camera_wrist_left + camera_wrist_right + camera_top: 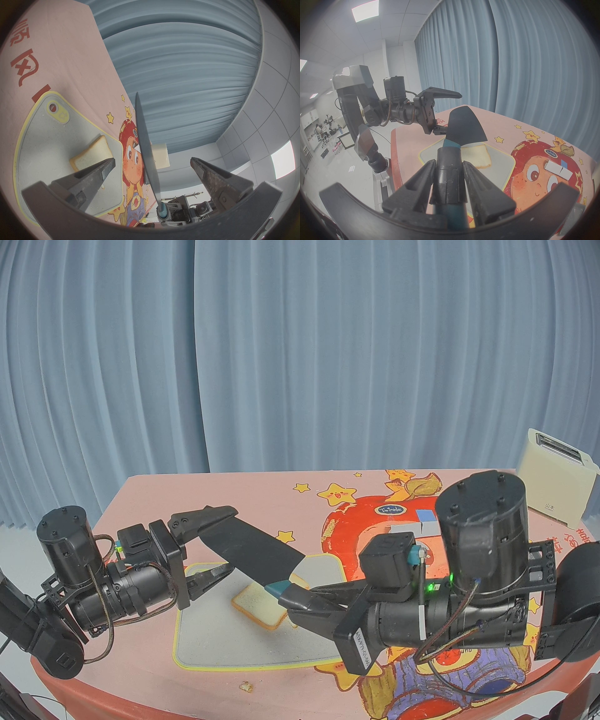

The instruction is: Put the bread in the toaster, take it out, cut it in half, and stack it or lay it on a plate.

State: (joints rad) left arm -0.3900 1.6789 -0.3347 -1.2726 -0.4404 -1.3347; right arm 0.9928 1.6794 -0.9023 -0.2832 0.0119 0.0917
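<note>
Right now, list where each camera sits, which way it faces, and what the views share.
Head view: on the robot's head, facing forward and down at the table; both arms show, left gripper open, right gripper shut on the knife.
Left wrist view: behind the left gripper's fingers, looking along them across the cutting board toward the toaster.
Right wrist view: behind the right gripper, looking over the knife toward the left gripper.
All three share the knife and the bread on the cutting board.
</note>
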